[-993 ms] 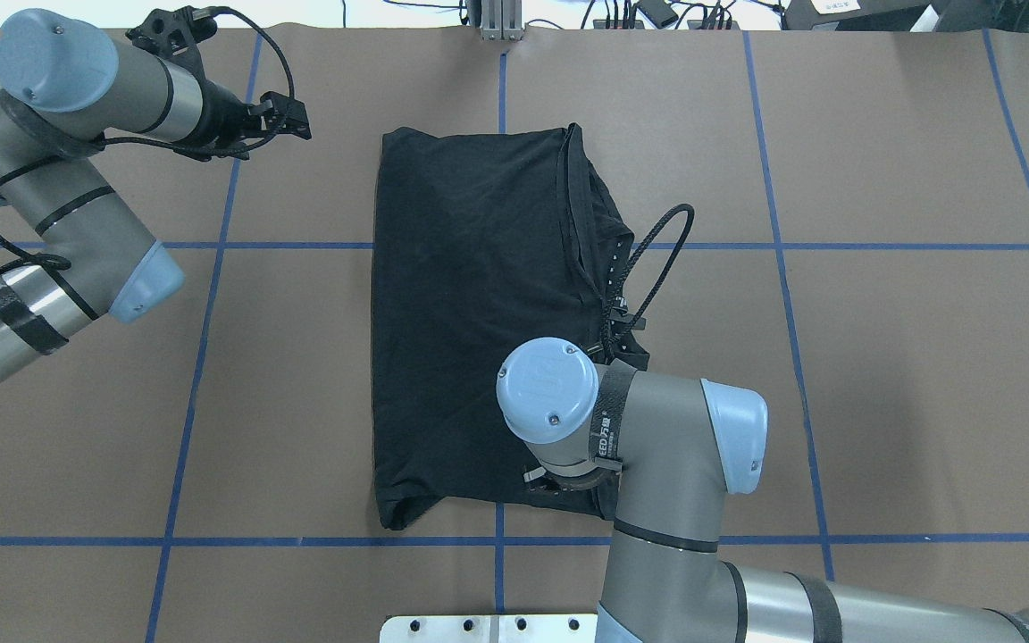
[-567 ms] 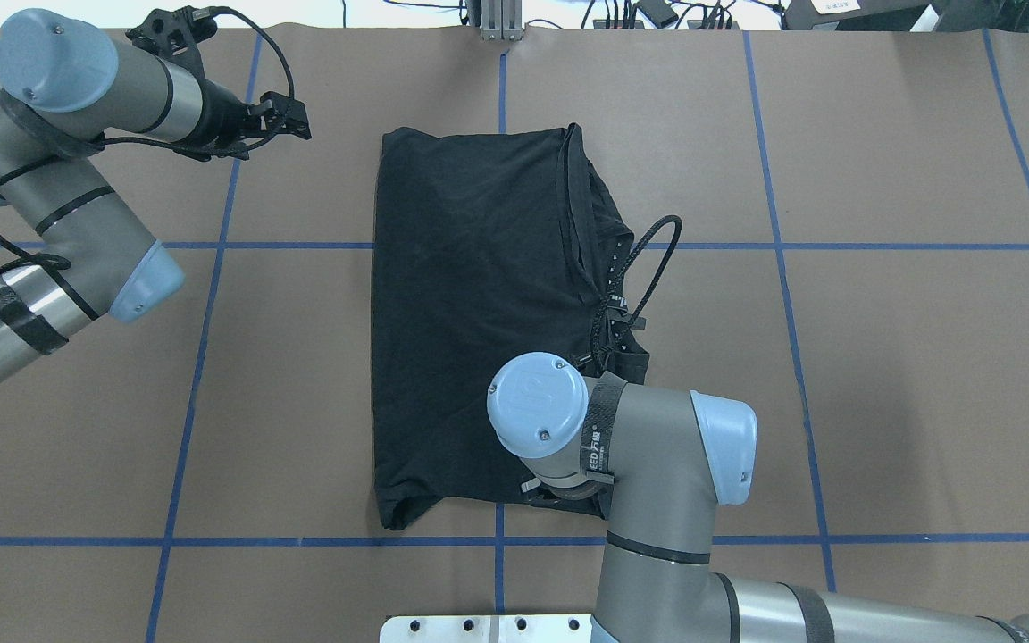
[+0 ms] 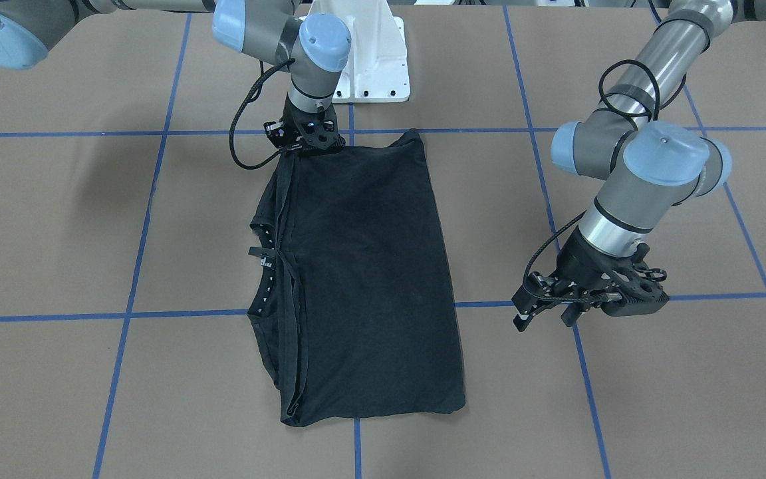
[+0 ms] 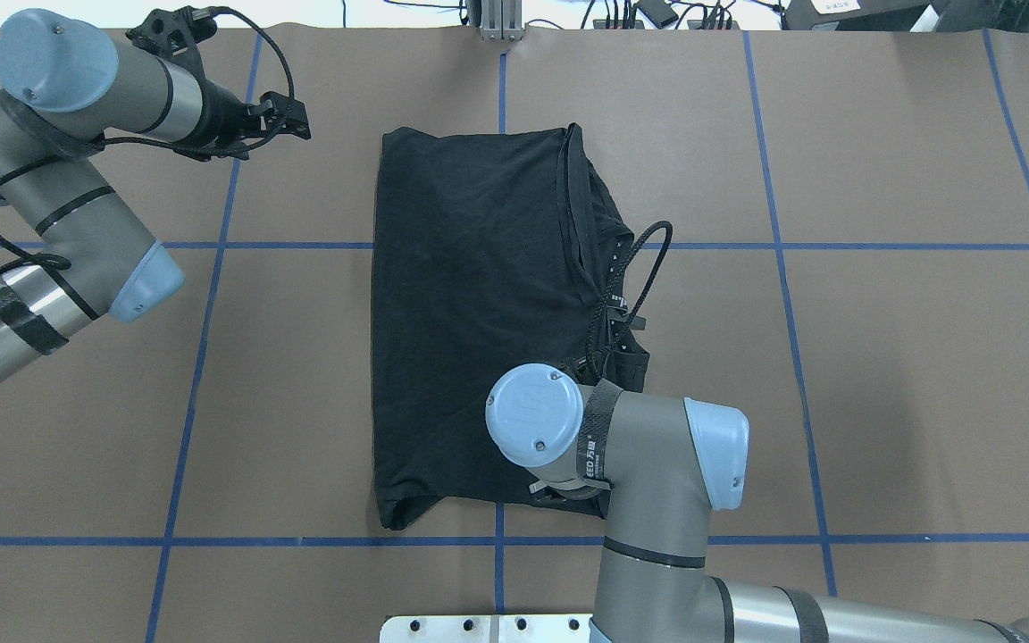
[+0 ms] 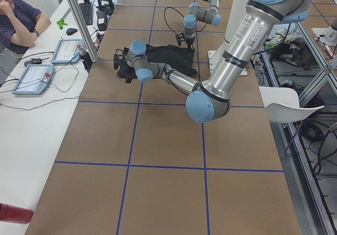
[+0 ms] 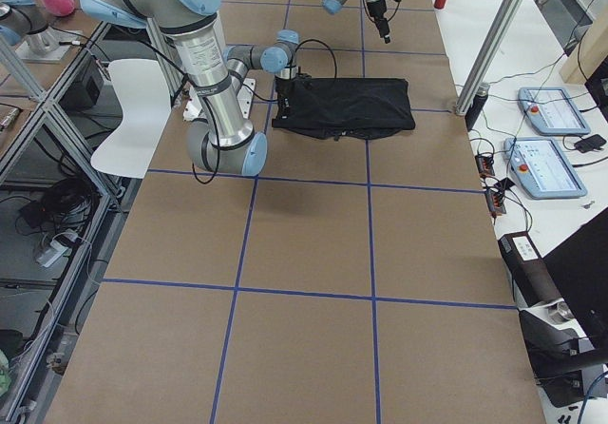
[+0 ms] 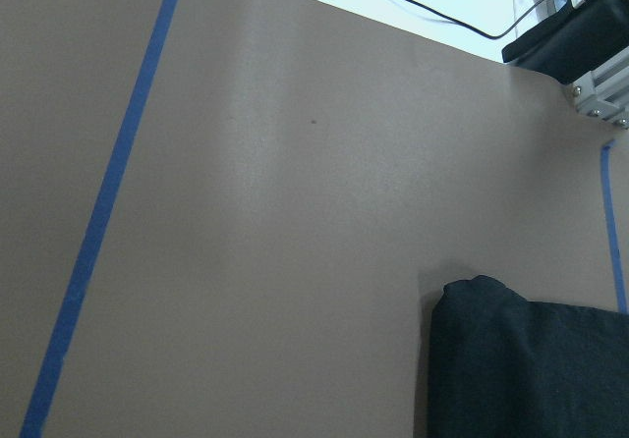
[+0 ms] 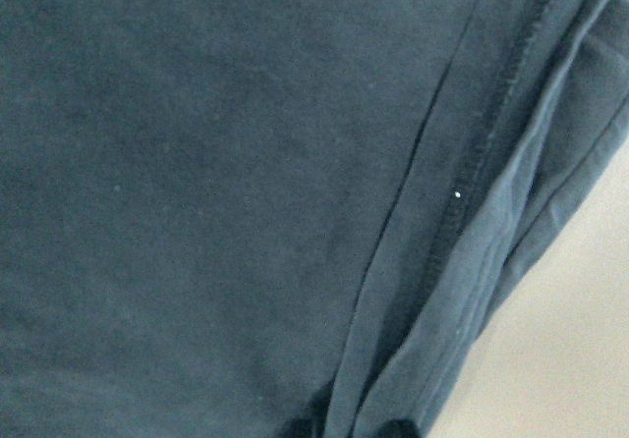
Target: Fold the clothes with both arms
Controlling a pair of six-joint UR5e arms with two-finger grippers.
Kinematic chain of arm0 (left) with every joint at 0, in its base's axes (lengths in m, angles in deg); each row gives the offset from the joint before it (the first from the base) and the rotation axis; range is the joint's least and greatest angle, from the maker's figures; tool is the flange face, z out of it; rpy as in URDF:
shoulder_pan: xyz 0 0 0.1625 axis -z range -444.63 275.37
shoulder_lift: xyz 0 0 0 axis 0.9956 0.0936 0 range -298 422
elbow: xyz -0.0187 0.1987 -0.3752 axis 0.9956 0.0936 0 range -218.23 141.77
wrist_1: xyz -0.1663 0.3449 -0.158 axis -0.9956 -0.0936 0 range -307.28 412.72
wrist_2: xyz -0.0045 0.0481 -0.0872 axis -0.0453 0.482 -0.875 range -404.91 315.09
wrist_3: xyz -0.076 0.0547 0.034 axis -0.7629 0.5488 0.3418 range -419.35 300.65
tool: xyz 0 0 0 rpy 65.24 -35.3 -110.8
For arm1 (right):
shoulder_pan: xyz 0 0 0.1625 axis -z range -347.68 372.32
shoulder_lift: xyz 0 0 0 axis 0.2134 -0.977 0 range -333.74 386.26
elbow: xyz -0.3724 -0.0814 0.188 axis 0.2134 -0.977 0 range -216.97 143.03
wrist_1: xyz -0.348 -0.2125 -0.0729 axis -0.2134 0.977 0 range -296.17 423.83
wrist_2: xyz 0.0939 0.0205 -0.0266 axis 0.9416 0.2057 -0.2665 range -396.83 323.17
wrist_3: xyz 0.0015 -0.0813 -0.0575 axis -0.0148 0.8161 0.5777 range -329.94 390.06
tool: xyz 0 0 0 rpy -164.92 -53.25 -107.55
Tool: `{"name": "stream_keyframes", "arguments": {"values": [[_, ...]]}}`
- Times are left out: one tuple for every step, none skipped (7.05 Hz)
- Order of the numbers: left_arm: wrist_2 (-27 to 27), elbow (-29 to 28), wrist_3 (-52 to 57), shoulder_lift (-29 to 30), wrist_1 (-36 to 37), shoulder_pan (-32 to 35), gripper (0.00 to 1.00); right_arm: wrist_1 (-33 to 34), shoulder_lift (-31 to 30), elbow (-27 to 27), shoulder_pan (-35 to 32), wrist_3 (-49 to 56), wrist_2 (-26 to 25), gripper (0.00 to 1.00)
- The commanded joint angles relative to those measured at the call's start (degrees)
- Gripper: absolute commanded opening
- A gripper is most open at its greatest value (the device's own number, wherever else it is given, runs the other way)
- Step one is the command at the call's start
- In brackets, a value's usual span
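Your right arm (image 4: pixel 657 464) has drawn back slightly toward the robot's base, and its cable (image 4: pixel 653 254) loop is tighter. The right gripper (image 3: pixel 308 141) sits low at the base-side right corner of the black T-shirt (image 4: pixel 470 313); its jaws are partly open, though you cannot tell whether they are closing. The T-shirt lies folded in a long rectangle on the brown table (image 4: pixel 881 357). Your left gripper (image 4: pixel 300 119) hovers off its far left corner, fingers spread, holding nothing.
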Motion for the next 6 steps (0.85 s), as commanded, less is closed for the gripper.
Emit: {"name": "stream_keyframes", "arguments": {"values": [[0.00, 0.00, 0.00, -0.01, 0.00, 0.00, 1.00, 0.04, 0.03, 0.08, 0.32, 0.02, -0.10, 0.17], [0.00, 0.09, 0.00, -0.01, 0.00, 0.00, 1.00, 0.04, -0.23, 0.08, 0.23, 0.02, -0.10, 0.00], [0.00, 0.09, -0.09, 0.08, 0.00, 0.00, 1.00, 0.04, -0.50, 0.08, -0.12, 0.02, -0.19, 0.00], [0.00, 0.18, -0.18, 0.08, 0.00, -0.09, 1.00, 0.39, -0.41, 0.17, -0.47, 0.02, -0.19, 0.00], [0.00, 0.52, -0.18, 0.16, 0.09, 0.00, 1.00, 0.56, -0.41, 0.95, -1.52, 0.20, -0.01, 0.00], [0.00, 0.53, -0.18, 0.16, 0.09, -0.09, 1.00, 1.00, -0.50, 2.62, -2.92, 0.98, 0.77, 0.00]]}}
